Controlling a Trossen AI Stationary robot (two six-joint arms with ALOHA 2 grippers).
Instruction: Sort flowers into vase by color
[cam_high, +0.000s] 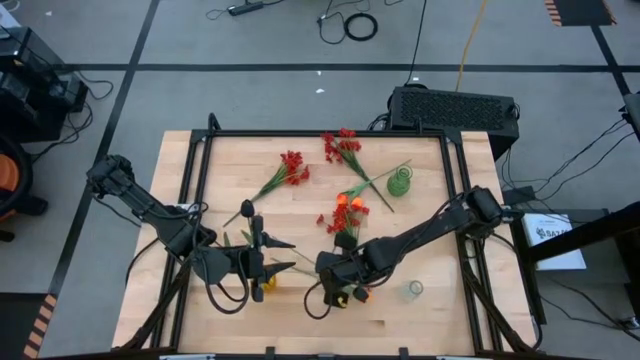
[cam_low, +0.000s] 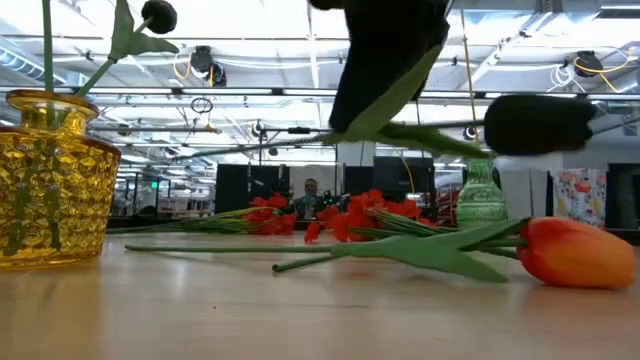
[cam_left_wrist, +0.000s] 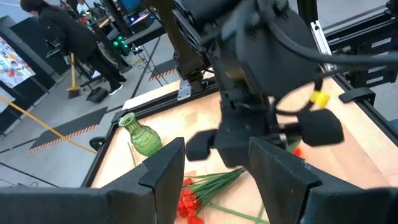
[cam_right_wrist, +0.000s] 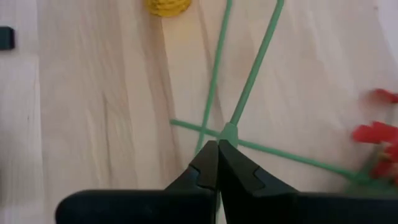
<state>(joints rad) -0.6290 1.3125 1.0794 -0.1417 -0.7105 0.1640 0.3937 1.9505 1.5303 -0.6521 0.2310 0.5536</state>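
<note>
Pinching a thin green stem (cam_right_wrist: 214, 87) over the near half of the table, right gripper (cam_right_wrist: 217, 163) with fingers pressed together just where several stems cross. Risk judged from that: snagging a neighbouring stem in the crossing and dragging a second flower along, or losing so thin a stem from the shut fingertips on the lift. Beside it, left gripper (cam_left_wrist: 214, 163) hanging spread and empty, facing the right arm. Seen best at table height: yellow vase (cam_low: 48, 180) close by with a dark-budded stem already standing in it, and an orange tulip (cam_low: 577, 253) lying flat nearby, its colour unreadable from the right wrist. Unclear from any view which bloom belongs to the pinched stem. Farther out, seen best from above: more orange blooms (cam_high: 347, 208) mid-table, then red clusters (cam_high: 293, 165) scattered beyond, and the green vase (cam_high: 399, 182) toward the far right side.
</note>
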